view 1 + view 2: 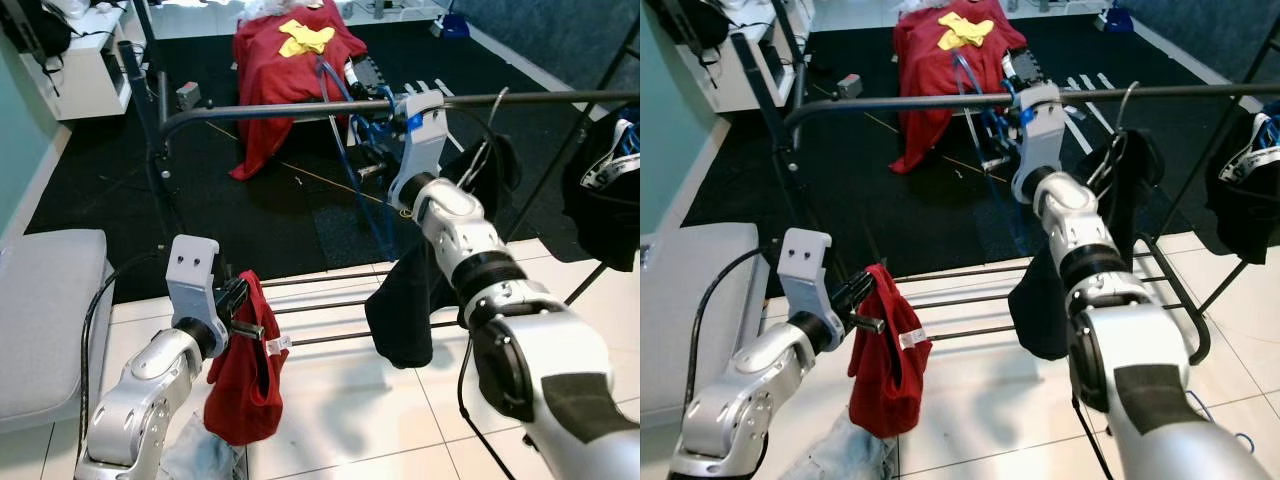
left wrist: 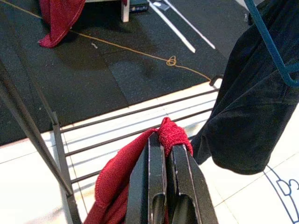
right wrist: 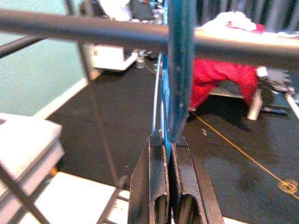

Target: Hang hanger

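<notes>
The right gripper [image 3: 167, 140] is raised to the dark horizontal metal rail [image 1: 300, 108] of the clothes rack, its two black fingers [image 3: 152, 182] pressed together on the thin blue wire hanger [image 3: 180, 70], which stands right against the rail. In the head views the hanger's blue wire [image 1: 352, 150] runs down below the rail, and a black garment [image 1: 420, 300] hangs beside the right forearm (whether it rides on this hanger cannot be told).

Lower down, the left gripper [image 2: 163, 144] has its fingers closed on a bunched fold of a red knitted garment [image 1: 245, 375], which droops from the grip just above the white tiled floor [image 1: 350, 410], near the rack's thin lower bars [image 1: 330, 300].

Another dark garment with a white-and-blue trim [image 1: 605, 190] hangs at the far right. Beyond the rack, on the black mat, a red cloth with a yellow patch [image 1: 295, 50] is draped over a piece of furniture.
</notes>
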`<state>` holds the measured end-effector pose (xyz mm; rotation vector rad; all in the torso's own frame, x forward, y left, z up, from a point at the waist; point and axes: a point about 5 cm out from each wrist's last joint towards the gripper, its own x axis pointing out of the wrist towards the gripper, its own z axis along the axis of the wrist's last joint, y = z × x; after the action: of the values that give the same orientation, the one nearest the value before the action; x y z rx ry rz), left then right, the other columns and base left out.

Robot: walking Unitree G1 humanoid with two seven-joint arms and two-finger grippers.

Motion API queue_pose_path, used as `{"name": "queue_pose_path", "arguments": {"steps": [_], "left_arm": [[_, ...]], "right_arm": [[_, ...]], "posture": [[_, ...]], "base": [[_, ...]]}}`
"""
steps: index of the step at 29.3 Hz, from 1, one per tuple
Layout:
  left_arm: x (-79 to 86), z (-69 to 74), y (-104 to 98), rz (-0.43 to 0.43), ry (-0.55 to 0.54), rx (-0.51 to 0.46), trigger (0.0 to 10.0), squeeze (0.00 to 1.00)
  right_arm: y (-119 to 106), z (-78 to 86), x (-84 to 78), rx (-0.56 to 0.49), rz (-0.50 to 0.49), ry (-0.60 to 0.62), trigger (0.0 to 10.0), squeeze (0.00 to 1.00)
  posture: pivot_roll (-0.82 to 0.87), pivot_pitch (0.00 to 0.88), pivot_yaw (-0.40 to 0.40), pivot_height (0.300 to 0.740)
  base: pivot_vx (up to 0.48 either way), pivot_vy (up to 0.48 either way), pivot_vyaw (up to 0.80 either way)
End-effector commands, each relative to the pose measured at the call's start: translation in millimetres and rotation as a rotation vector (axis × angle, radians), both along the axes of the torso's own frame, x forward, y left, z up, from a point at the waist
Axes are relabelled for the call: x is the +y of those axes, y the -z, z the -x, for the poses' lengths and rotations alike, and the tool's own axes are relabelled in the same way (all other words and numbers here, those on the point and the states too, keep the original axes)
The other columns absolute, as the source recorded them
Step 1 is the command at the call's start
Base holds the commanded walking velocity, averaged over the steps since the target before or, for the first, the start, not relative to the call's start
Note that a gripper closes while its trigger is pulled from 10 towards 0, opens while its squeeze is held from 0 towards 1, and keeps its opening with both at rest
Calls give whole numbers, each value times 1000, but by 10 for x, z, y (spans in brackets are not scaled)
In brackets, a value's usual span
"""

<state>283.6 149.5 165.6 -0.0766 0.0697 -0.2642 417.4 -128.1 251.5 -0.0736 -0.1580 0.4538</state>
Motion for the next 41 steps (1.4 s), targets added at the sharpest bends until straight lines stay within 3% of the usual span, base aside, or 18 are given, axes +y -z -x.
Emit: {"name": "queue_pose_path", "arguments": {"steps": [1, 7, 8, 13, 15, 26, 30, 32, 33, 41], "left_arm": [[-10, -17, -11, -3, 0, -8, 10000, 0], [-59, -42, 4, -18, 39, -7, 10000, 0], [-85, -43, 11, -24, 48, -7, 10000, 0], [-116, -45, 2, -28, 57, -10, 10000, 0], [-107, -53, -10, -29, 59, -13, 10000, 0], [-94, -89, -28, -31, 63, -22, 10000, 0], [-88, -101, -31, -33, 61, -28, 10000, 0], [-88, -101, -31, -33, 61, -28, 10000, 0], [-89, -106, -33, -34, 59, -31, 10000, 0], [-87, -110, -40, -40, 56, -38, 10000, 0]], "right_arm": [[97, 19, 3, 14, 10, -4, 10000, 0], [443, 76, -22, 107, 22, 44, 10000, 0], [610, 124, -17, 133, 52, 56, 10000, 0], [800, 215, -18, 113, 101, 95, 10000, 0], [742, 228, -31, 39, 129, 135, 10000, 0], [562, 204, -44, -33, 133, 163, 10000, 0], [279, 202, -81, -174, 135, 187, 10000, 0], [279, 202, -81, -174, 135, 187, 10000, 0], [205, 228, -71, -232, 139, 197, 10000, 0], [81, 323, -81, -374, 137, 264, 10000, 0]], "posture": [[106, 111, 20, 740], [95, 99, 14, 740], [99, 98, 11, 740], [98, 94, 12, 740], [98, 90, 15, 740], [93, 84, 17, 740], [89, 82, 15, 740], [89, 82, 15, 740], [90, 81, 15, 740], [93, 82, 18, 740]], "base": [[0, 0, 0], [0, 0, 0], [0, 0, 0], [0, 0, 0], [0, 0, 0], [0, 0, 0], [0, 0, 0], [0, 0, 0], [0, 0, 0], [0, 0, 0]]}}
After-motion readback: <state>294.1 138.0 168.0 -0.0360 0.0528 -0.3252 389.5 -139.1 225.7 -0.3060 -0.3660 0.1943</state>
